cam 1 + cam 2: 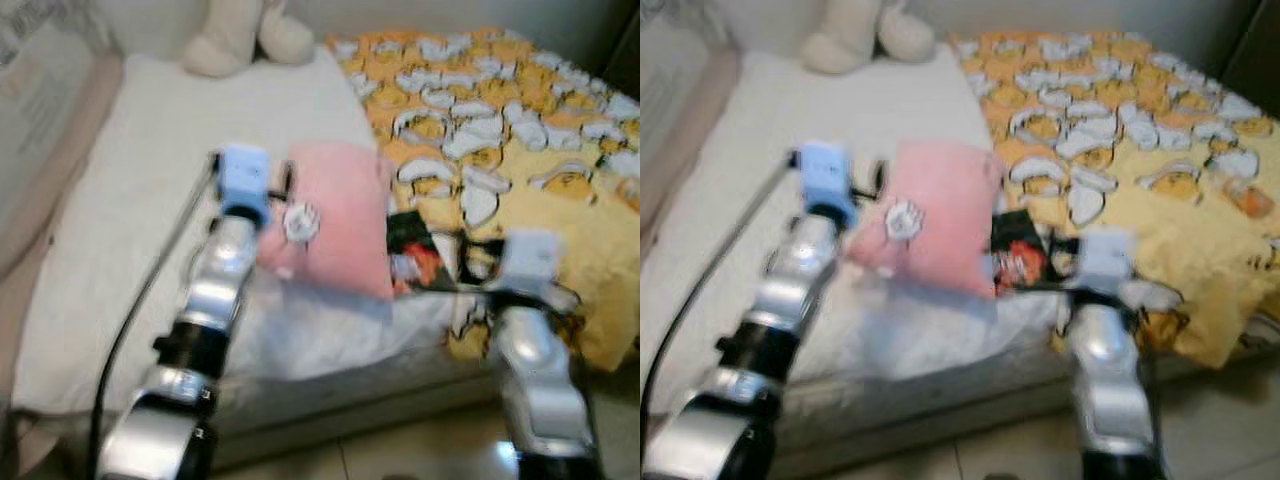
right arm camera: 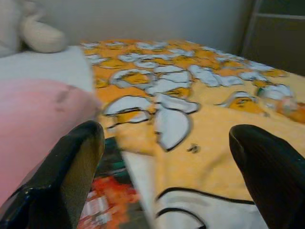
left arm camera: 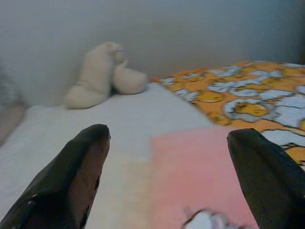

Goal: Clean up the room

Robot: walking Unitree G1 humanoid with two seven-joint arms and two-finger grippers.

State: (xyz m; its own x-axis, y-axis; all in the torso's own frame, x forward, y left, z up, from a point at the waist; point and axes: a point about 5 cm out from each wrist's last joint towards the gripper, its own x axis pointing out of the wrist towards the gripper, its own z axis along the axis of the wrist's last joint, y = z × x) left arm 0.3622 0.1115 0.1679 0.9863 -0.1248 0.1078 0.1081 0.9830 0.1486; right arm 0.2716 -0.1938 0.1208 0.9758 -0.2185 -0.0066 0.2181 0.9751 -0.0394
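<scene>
Two end effectors open, left over pink pillow, right nr blanket.

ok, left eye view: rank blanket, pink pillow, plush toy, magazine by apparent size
1. yellow patterned blanket
2. pink pillow
3. cream plush toy, cropped at the frame's top and farther away, so its rank is unsure
4. magazine, partly covered
</scene>
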